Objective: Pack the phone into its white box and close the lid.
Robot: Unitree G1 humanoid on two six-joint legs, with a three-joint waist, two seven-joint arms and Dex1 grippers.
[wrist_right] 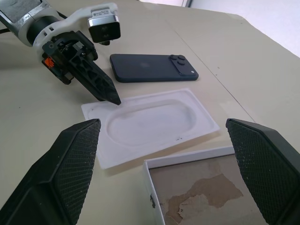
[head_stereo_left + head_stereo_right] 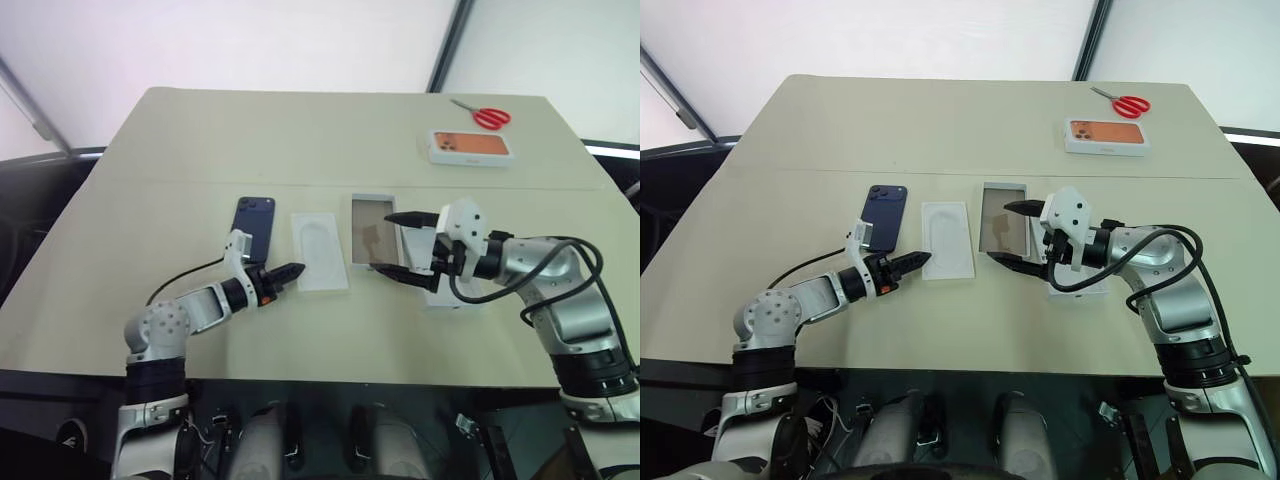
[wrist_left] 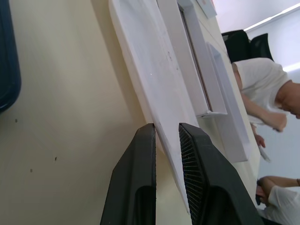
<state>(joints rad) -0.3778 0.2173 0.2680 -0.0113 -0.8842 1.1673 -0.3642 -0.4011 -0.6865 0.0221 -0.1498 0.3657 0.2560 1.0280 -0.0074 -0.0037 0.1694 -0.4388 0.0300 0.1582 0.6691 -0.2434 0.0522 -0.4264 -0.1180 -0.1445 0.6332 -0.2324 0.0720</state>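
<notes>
- The left gripper [image 2: 293,270], low and left of centre in the left eye view, has its fingers nearly together on the near corner edge of the flat white insert [image 2: 320,251]; the left wrist view shows that edge between the two fingers.
- The right gripper [image 2: 397,244], right of centre, has its fingers wide apart and holds nothing.
- The white box [image 2: 375,232] lies at the centre, just right of the insert. It holds nothing; its brownish floor is bare and patchy.
- The lid [image 2: 1084,283] lies right of the box, mostly behind the right gripper.
- The phone [image 2: 254,226] lies left of the insert, flat, back up, dark navy, its camera bump at the far corner.
- A box printed with an orange phone [image 2: 471,146] and red scissors [image 2: 484,115] lie at the upper right.
</notes>
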